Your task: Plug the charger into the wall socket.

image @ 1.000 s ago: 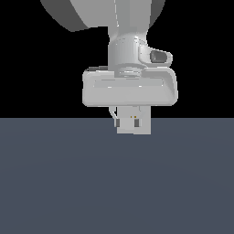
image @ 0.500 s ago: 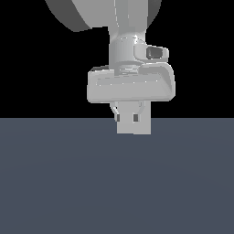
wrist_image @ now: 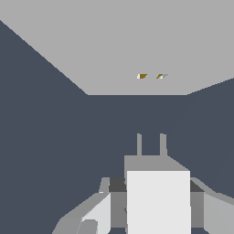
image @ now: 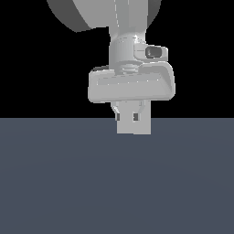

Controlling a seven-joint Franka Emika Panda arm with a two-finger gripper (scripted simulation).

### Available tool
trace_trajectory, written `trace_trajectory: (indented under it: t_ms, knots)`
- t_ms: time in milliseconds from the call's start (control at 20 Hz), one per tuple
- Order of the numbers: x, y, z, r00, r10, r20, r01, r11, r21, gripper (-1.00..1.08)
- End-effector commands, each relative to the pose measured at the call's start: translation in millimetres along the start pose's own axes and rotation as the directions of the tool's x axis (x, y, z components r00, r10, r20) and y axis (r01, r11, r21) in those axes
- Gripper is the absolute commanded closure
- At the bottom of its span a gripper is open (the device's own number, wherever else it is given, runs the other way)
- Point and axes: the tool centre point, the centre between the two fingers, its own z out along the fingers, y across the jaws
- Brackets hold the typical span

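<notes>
The jaws (wrist_image: 157, 201) grip the charger (wrist_image: 157, 196), held above the worktop (image: 55, 183), prongs aimed at the socket (wrist_image: 114, 41) ahead, not yet touching. This looks like the approach step. Next move likely calls for lining the prongs up with the two holes, which sit slightly off line, then pushing straight in.

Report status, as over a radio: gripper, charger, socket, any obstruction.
Gripper shut on charger, prongs pointing at wall socket. Prongs short of the orange-brown holes, not inserted. Nothing between them.
</notes>
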Motion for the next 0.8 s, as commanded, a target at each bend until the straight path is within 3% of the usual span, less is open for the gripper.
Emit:
trace_trajectory:
  t_ms: [0, 750]
  knots:
    - [1, 0, 0, 1.0, 0.0, 0.0, 0.0, 1.0, 0.0, 1.08]
    - [42, 0, 1, 1.0, 0.0, 0.0, 0.0, 1.0, 0.0, 1.08]
